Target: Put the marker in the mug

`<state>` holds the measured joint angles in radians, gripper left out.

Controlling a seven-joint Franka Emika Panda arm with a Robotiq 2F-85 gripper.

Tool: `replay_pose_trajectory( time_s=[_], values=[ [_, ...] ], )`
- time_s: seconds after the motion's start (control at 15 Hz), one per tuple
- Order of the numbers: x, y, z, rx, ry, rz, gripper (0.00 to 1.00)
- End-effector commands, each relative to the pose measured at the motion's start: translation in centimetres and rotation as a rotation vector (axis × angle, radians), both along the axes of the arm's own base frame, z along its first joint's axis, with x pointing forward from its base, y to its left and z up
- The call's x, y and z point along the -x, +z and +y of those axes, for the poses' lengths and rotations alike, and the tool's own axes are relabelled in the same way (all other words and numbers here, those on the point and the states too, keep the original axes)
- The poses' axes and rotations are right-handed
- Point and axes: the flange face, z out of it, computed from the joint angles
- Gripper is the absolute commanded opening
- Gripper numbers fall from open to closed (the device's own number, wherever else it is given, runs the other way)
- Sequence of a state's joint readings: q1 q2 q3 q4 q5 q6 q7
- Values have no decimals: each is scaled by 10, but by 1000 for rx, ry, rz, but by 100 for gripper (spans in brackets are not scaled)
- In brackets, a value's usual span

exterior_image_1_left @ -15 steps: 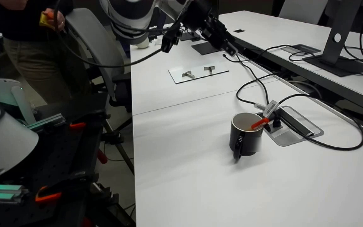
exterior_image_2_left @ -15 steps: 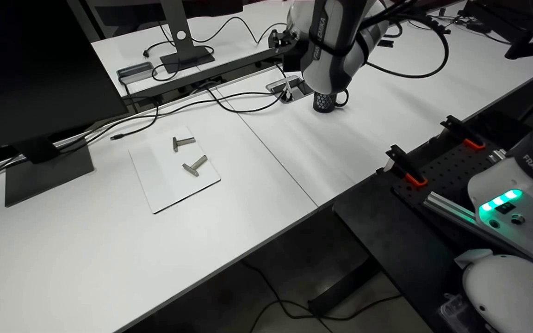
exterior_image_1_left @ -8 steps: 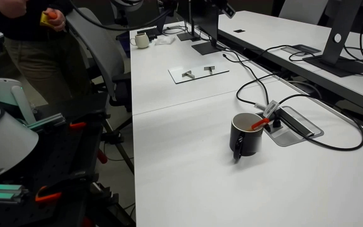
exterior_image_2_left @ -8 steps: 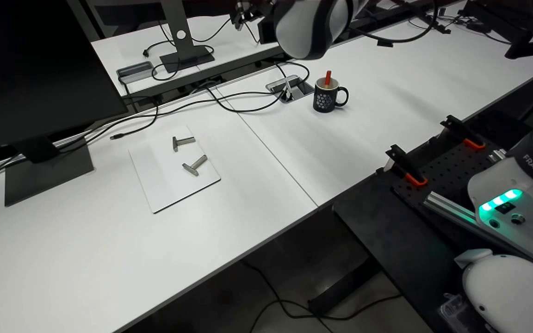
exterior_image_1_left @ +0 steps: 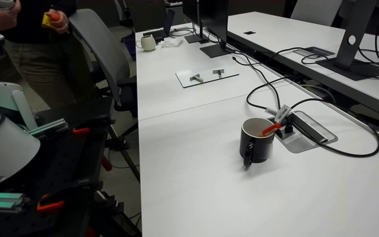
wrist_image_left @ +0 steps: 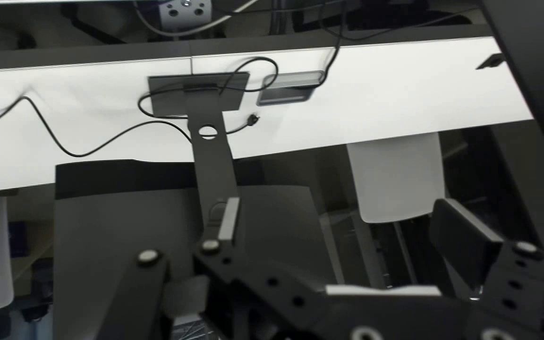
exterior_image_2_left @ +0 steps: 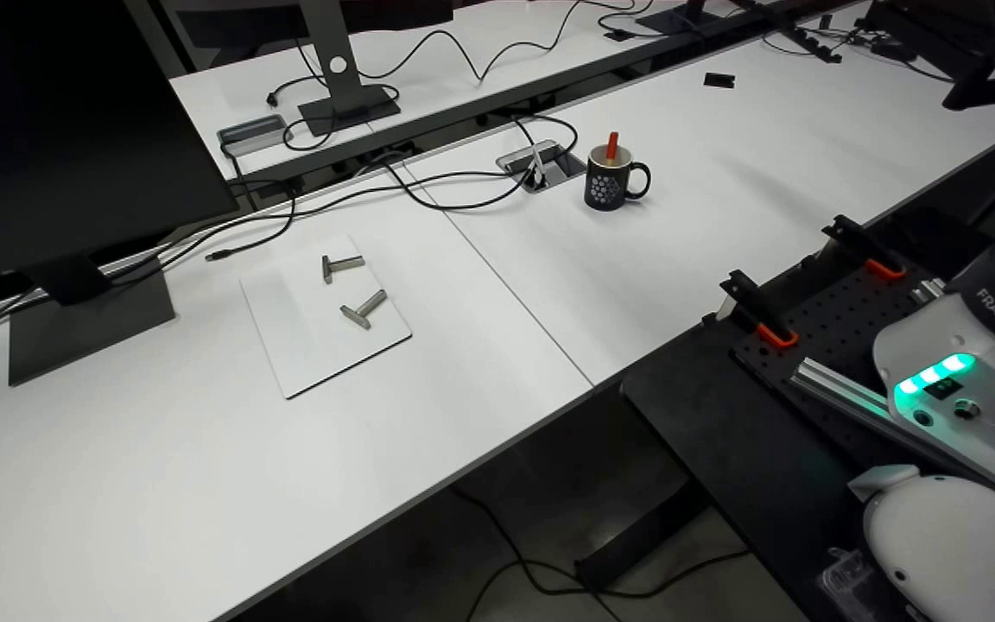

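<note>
The black mug stands upright on the white table in both exterior views. The marker stands tilted inside the mug, leaning on its rim. Its red cap end sticks out above the rim in both exterior views, and its lower part is hidden inside the mug. My gripper shows only in the wrist view, with its two fingers wide apart and nothing between them. It is away from the mug, and neither mug nor marker shows in the wrist view.
Black cables run to a grey cable box beside the mug. A white board with two metal T-shaped pieces lies farther along the table. Monitors stand on it. The wrist view shows a monitor stand. A person stands near a chair.
The arm has moved up and away from above the mug and left both exterior views, except for its base. The mug and the marker have not moved.
</note>
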<state>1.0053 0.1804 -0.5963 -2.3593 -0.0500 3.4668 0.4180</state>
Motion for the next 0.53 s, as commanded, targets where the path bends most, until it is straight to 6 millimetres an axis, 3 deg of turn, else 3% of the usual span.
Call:
replay_pose_trajectory(
  time_s=[0.0, 0.2, 0.47],
  values=[
    [33, 33, -5, -89, 66, 1, 100],
    [53, 35, -12, -133, 68, 33, 100],
    [61, 6, -46, -133, -11, 106, 100]
  ],
)
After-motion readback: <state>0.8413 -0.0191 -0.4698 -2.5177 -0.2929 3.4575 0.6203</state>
